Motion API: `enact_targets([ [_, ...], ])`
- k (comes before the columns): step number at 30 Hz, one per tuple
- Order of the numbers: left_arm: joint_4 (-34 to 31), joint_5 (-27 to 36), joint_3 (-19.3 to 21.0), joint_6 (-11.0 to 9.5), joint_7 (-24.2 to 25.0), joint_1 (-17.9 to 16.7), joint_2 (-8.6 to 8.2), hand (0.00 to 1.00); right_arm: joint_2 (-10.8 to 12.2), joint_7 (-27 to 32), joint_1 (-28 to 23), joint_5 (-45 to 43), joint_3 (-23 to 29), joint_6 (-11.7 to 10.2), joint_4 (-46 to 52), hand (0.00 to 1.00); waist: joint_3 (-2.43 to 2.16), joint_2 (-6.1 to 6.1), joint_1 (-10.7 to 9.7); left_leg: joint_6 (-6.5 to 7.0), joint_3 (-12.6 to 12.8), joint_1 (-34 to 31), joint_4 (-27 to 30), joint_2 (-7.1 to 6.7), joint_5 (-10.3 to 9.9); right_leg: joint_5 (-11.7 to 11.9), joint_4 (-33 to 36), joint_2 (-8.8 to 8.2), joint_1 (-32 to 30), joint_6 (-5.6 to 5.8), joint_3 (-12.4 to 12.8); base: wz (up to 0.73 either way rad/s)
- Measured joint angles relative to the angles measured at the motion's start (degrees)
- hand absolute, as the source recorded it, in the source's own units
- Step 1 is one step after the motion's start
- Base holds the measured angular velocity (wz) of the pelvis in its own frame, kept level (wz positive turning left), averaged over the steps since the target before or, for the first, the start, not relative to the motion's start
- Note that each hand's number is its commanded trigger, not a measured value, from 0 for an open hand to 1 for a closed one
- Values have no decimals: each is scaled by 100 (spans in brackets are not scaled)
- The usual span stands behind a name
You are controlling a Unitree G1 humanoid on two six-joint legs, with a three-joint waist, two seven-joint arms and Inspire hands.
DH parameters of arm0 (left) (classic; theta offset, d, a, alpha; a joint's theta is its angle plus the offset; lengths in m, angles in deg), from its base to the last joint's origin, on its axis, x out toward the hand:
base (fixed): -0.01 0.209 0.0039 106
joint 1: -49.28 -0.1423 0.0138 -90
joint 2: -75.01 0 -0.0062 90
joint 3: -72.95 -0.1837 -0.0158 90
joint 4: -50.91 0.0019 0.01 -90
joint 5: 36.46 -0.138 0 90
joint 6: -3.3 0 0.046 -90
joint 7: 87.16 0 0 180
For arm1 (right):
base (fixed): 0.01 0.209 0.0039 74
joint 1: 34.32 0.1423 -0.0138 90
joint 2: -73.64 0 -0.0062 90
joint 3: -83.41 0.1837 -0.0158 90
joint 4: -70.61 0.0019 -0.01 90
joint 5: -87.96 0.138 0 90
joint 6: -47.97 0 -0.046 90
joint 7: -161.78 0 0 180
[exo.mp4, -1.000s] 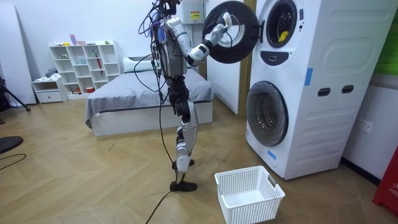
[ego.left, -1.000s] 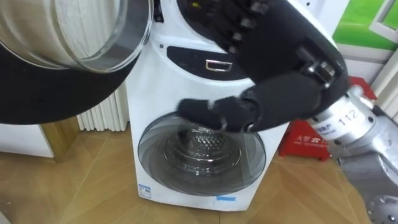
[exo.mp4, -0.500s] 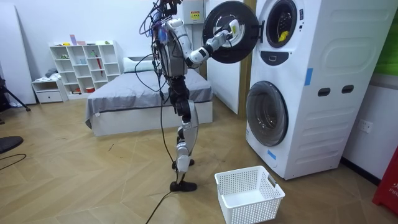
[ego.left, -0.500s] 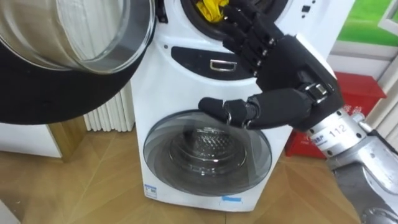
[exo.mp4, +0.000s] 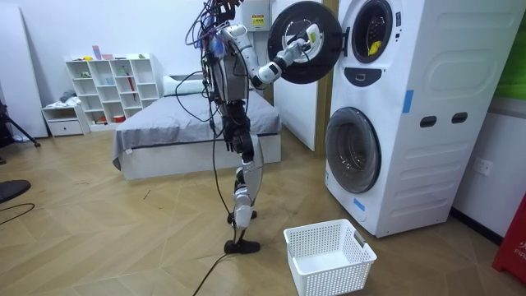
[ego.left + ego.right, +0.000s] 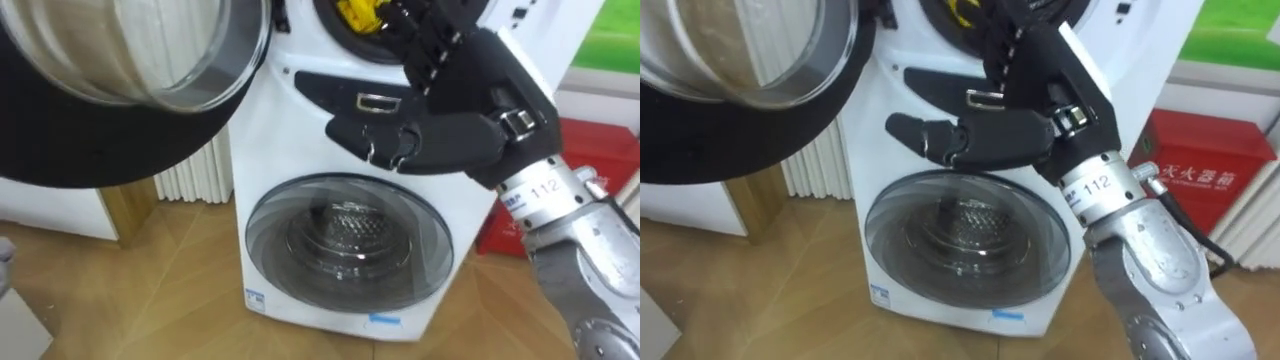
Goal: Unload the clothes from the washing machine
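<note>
Right, my right hand [image 6: 478, 95] is hovering at the upper opening of the washing machine [image 6: 290, 120], fingers [image 6: 425, 45] spread and gripping nothing. The yellow cloth [image 6: 356, 12] is lying just past the fingers, inside the drum. I'm judging it soft, light and floppy, so I'm aiming to pinch a bunched fold rather than a loose edge.

Bright, even indoor light.
Pale reflections lie on the open black-rimmed round glass door [image 6: 150, 50] and the lower glass drum door [image 6: 350, 245]; a faint shadow lies under the white plastic basket [image 5: 329, 256].
</note>
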Motion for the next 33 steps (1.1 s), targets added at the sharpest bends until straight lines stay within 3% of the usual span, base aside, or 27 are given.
enact_targets([
  [2,-4,3,9,-5,0,14,6,0,23,90,8,-169,3,-6,-115,0,3,19,4,-33,-52,-221,389,94,-198,-143,204,76,-80,-69,35,3],
  [3,7,2,14,-7,0,18,18,0,46,128,6,-214,2,-6,-143,0,33,71,-1,-57,-82,-311,586,156,-296,-223,298,133,-105,-118,52,0],
  [4,10,-8,10,-4,1,-15,28,0,48,151,2,-219,2,-6,-146,0,19,53,-3,-78,-112,-335,642,169,-321,-289,370,151,-127,-139,64,6],
  [8,6,-11,-7,1,1,-103,26,0,41,320,4,-189,15,-226,-198,0,-33,-12,3,-127,-205,-320,621,145,-283,-377,416,149,-125,-178,17,11],
  [11,1,-10,-3,0,1,-160,8,0,43,439,6,-252,14,-264,-223,0,-42,-24,-11,-160,-210,-430,672,139,-207,-412,446,125,-185,-224,-15,21],
  [12,14,-9,-2,-4,1,-166,25,0,42,497,9,-250,13,-273,-246,0,-18,-88,-56,-181,-72,-657,1005,133,-90,-432,437,72,-153,-258,29,38],
  [13,33,-7,-2,-15,1,-175,34,0,41,549,8,-254,10,-290,-388,0,11,-137,-8,-174,-6,-862,946,1,-82,-458,441,-6,-137,-256,114,35],
  [14,32,-5,-2,-23,2,-158,22,0,11,575,9,-269,22,-278,-445,0,-12,-172,7,-161,-5,-945,663,-95,-41,-480,437,-39,-142,-243,137,0],
  [15,30,8,0,-68,2,-213,10,0,-54,618,7,-265,55,-215,-462,0,-22,-132,147,-9,-22,-1088,324,-172,392,-545,482,-65,-165,-191,209,-23],
  [16,30,6,7,-84,2,-295,16,0,-56,613,8,-265,54,-205,-460,0,-41,-92,185,58,-24,-1095,279,-175,634,-571,489,-53,-156,-150,246,-19],
  [18,122,-3,46,-92,34,-398,87,0,-49,629,-5,-328,103,-205,-376,0,-84,-179,121,246,-10,-1020,259,-333,599,-633,453,-159,-135,-55,199,5],
  [22,-131,-12,233,-108,74,-292,94,0,-50,717,-1,-391,165,-229,-253,0,-87,-183,83,324,-11,-1004,283,-459,486,-613,325,-295,-10,7,109,9],
  [25,-228,-5,231,-154,39,25,108,0,-50,863,49,-430,177,-229,-238,0,-40,-114,32,379,48,-945,317,-565,371,-642,406,-387,105,62,88,8],
  [27,-211,130,226,-211,33,265,141,0,-55,988,182,-527,185,-263,-172,0,-24,-75,-69,460,71,-958,286,-670,312,-749,1046,-574,-176,236,89,13],
  [30,-215,228,196,-305,32,395,154,0,-59,1112,206,-586,222,-460,-181,0,0,-84,-141,626,281,-716,255,-777,183,-741,2129,-893,-491,289,137,2],
  [32,-160,237,118,-354,32,403,155,0,-85,1135,202,-644,226,-672,-235,0,18,-56,-179,752,322,-522,260,-901,72,-576,2678,-1027,-610,346,228,0],
  [33,-162,229,105,-375,31,415,163,0,-93,1150,186,-651,230,-773,-292,0,20,-2,-181,831,281,-374,252,-921,10,-367,2969,-1054,-713,402,309,-4],
])
